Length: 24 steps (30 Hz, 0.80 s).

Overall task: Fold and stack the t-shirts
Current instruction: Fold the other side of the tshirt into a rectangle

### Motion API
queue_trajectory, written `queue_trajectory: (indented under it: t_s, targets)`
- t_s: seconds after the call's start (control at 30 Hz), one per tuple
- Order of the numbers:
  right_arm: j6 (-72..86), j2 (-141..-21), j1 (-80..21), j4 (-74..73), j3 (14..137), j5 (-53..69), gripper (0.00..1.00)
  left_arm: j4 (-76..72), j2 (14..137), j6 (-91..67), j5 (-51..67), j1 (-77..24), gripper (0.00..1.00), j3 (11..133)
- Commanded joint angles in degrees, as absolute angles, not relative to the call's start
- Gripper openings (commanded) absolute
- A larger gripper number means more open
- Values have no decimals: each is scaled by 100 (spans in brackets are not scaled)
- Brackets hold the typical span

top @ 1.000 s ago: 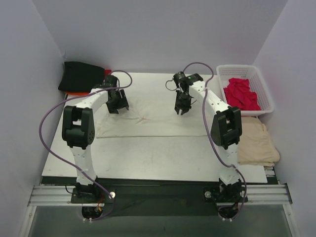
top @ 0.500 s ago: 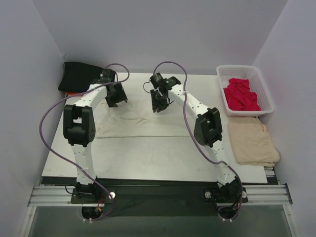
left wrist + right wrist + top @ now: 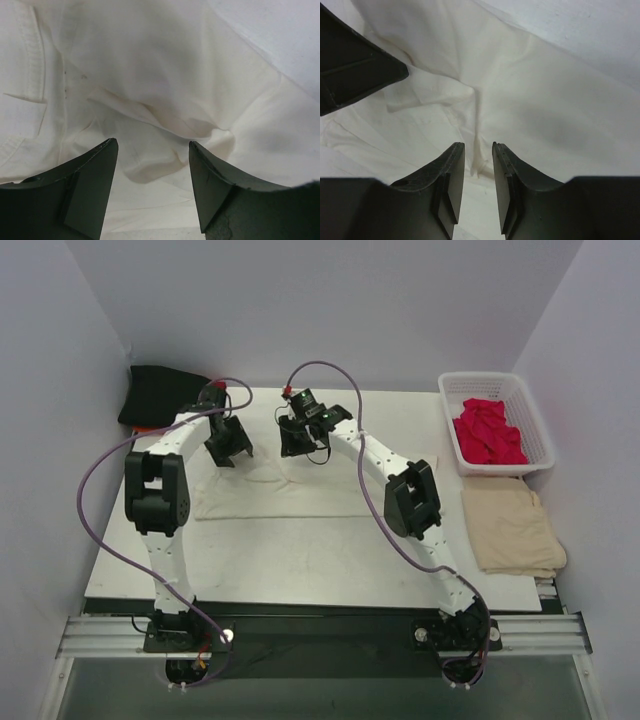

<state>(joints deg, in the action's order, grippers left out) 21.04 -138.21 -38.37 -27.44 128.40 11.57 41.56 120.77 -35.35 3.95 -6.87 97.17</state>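
The large cream-white t-shirt (image 3: 290,495) lies spread and wrinkled on the table. My left gripper (image 3: 228,445) hovers open over its back left part; in the left wrist view (image 3: 152,145) the jaws stand wide apart over a rumpled fold (image 3: 150,165). My right gripper (image 3: 297,438) is close to the right of it; its jaws (image 3: 477,146) stand narrowly apart over a cloth ridge (image 3: 479,125), gripping nothing. A black shirt (image 3: 160,392) lies at the back left on an orange-red one (image 3: 150,428). A crimson shirt (image 3: 488,432) lies in the basket.
The white lattice basket (image 3: 535,420) stands at the back right. A folded beige cloth (image 3: 515,530) lies in front of it at the table's right edge. The left gripper's finger (image 3: 355,65) shows in the right wrist view. Walls close in the left, back and right.
My right gripper has swung left across the cream-white shirt, from its right part to close beside the left gripper. The left gripper has shifted slightly back and left.
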Motion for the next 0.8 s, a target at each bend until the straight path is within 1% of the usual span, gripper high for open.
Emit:
queue_trajectory:
  t_s: [0.0,0.37,0.77]
  targets:
    - [1925,-14141,-3955,-2400,12990,1380,31,4350,11646,-3683,571,-615,70,9659]
    - [1749,-14396,-4157,-1864,12990,1099,35,4333,11048,-3788,809,-80,70,9106]
    - [1757,-14519,-4298,-1705,13078,1046,39,4333,10855,-3718,888,193,70,8745]
